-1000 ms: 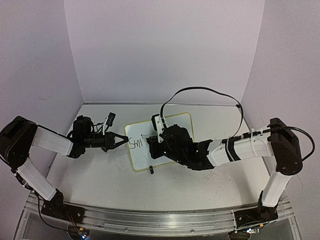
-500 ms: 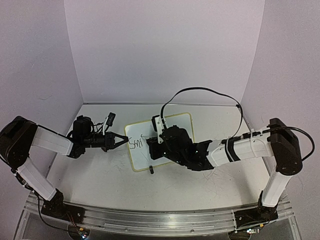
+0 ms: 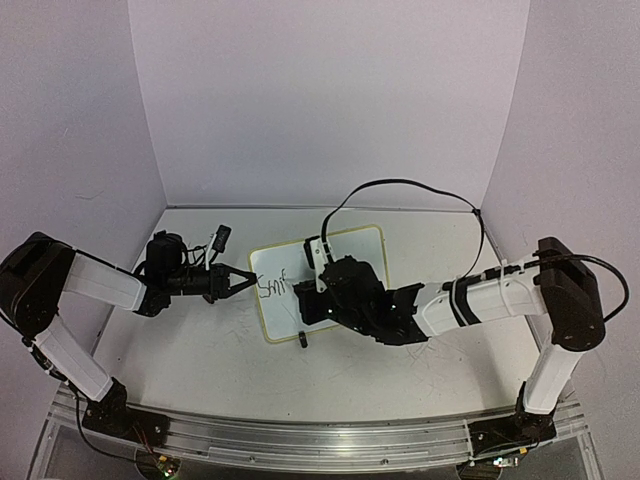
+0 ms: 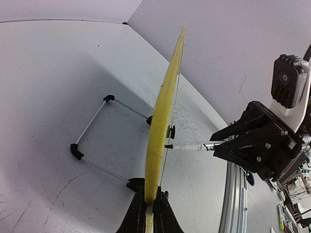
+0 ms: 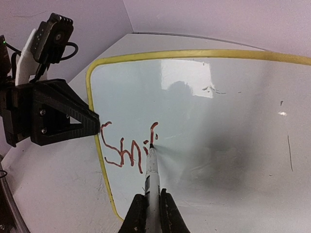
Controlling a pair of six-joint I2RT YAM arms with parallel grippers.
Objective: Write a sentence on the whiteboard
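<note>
— Whiteboard (image 3: 355,245): where?
— Standing on the table (image 3: 200,350), caught between the two grippers. Seen edge-on from the left wrist as a thin yellow-green rim, with a wire stand (image 4: 92,131) running out from its back side, black corner pieces down on the table.

— Left gripper (image 3: 240,281)?
— Pinching the whiteboard's left rim. Fingers (image 4: 135,216) pressed together on the yellow-green edge, one on each face.

— And the right gripper (image 5: 150,213)?
— In front of the whiteboard's writing face, toward its left half. Clamped tight on a marker (image 5: 152,170), barrel pointing straight out between the two fingers.

— Marker tip touching?
— Yes, down on the whiteboard's surface, right at the foot of the newest stroke.

— Sentence (image 5: 127,148) so far?
— Only a start: "Smi" plus one more upright stroke. Sits at the whiteboard's left end, about halfway up, just beside the tip of the left gripper. Looks dark from above, reddish from the right wrist.

— Rest of the whiteboard?
— Mostly bare and glossy, catching a bright reflection near its top rim. A few faint grey marks (image 5: 289,153) toward its right end, well apart from the writing.

— Anything else near the whiteboard?
— A black cable (image 3: 400,185), arcing high over its far edge in the top view and dropping to the right arm.
</note>
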